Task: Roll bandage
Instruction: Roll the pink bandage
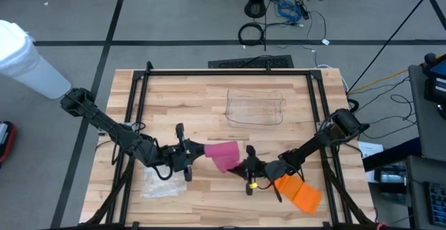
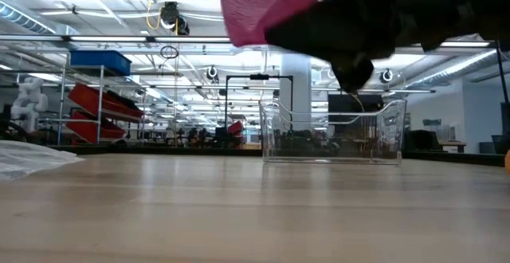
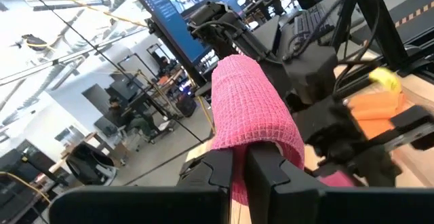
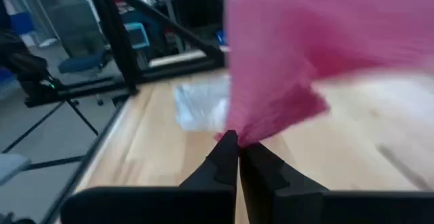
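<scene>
Both grippers pinch the pink bandage (image 1: 223,154) between them, above the table's (image 1: 209,97) front middle: the left gripper (image 1: 187,153) is closed on one end and the right gripper (image 1: 248,167) on the other. Soft, light and stretchy, it will likely sag and crumple; hold it by the edge, under slight tension. An orange bandage (image 1: 300,192) lies beside the right arm.

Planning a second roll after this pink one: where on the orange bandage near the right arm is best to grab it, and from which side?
Probably the orange bandage's free edge on the near, outer side, coming down from above. It lies flat on the table, so only an edge gives the jaws something to pinch, and the right gripper with its arm covers the inner side. Both it and the left gripper hold the pink bandage.
</scene>
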`<state>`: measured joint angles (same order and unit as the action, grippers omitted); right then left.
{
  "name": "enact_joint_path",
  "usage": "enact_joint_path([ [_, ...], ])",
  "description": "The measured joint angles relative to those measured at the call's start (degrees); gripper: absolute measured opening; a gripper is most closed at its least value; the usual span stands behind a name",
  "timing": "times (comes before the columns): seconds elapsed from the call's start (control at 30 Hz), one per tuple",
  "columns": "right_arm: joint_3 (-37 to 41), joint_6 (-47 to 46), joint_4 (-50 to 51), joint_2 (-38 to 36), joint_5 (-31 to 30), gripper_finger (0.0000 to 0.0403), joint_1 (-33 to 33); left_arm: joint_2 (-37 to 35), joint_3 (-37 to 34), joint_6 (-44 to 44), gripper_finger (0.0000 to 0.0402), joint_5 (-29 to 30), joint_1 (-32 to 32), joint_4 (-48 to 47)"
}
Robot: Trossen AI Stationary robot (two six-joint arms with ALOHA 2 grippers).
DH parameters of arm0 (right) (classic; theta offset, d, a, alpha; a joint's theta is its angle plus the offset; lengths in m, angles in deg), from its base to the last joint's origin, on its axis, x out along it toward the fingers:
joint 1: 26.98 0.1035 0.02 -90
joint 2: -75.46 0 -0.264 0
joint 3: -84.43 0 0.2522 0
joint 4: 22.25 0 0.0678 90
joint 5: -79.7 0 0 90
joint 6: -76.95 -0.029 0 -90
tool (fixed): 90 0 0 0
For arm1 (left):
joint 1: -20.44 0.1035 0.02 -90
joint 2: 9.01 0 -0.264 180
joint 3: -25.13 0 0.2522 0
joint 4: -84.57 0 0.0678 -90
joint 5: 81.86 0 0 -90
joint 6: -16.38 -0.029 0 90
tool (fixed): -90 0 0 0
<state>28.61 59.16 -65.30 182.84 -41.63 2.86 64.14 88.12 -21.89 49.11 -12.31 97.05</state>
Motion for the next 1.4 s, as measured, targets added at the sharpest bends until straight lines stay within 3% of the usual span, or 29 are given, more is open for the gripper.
enact_joint_path([
  [0.2,-1.4,0.4,2.8,0.0,2.4,0.0044,3.0,0.0,0.0,-1.6,0.0018,-0.1,-0.1,-0.1],
  [0.37,-1.4,-5.2,5.0,0.0,4.4,0.0116,5.8,0.0,0.0,-4.4,0.0018,-0.2,-0.2,0.0],
  [0.5,-1.4,-4.2,6.1,-0.1,3.6,0.0169,7.2,0.0,0.0,-5.2,0.0018,-0.3,-0.2,0.3],
  [0.63,-2.2,3.7,9.3,-0.7,-8.0,0.0183,9.3,0.0,0.0,-8.4,0.0018,-0.3,-0.4,0.2],
  [0.8,-5.4,16.8,18.6,-1.9,-26.3,0.0166,11.5,0.0,0.0,-8.7,0.0018,-0.4,-0.4,0.3],
  [1.0,-7.2,28.2,18.1,-2.4,-43.5,0.0160,10.0,0.0,0.0,-8.6,0.0018,-0.4,-0.4,0.3],
  [1.07,-7.1,26.9,18.5,-3.2,-42.9,0.0164,8.5,0.0,0.0,-8.6,0.0018,-0.4,-0.4,0.3],
  [1.23,-6.6,16.3,22.1,-5.5,-27.4,0.0170,3.4,0.0,0.0,-8.6,0.0018,-0.4,-0.4,0.3],
  [1.4,-6.5,14.0,23.3,-5.6,-15.1,0.0162,-1.3,0.0,0.0,-8.6,0.0018,-0.4,-0.5,0.3],
])
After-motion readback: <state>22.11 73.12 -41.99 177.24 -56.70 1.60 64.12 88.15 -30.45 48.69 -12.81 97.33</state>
